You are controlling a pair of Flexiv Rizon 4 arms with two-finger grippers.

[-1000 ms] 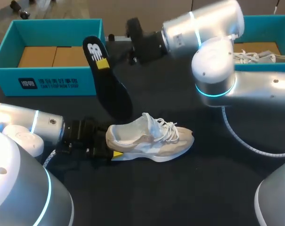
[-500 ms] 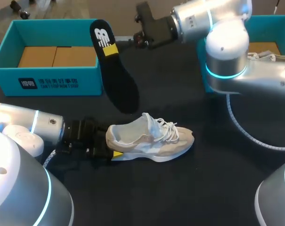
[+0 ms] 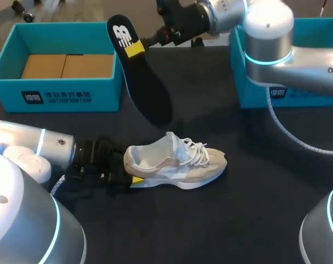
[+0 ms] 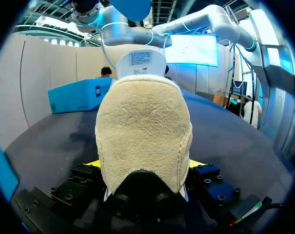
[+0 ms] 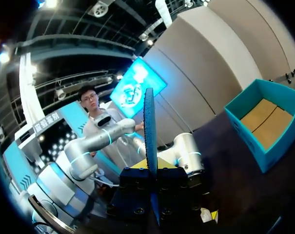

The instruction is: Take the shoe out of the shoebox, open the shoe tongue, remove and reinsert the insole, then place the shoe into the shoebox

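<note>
Beige sneaker (image 3: 174, 165) lies unboxed mid-frame, heel held in the left jaws, while the right jaws grip the removed insole (image 3: 144, 82) upper centre, so reinserting and boxing remain.

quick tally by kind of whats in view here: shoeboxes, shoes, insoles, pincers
shoebox: 2, left shoebox and right shoebox, both teal
shoe: 1, on the table
insole: 1, held up in the air
pincer: 2, left pincer on the shoe's heel, right pincer on the insole
total: 6
</note>
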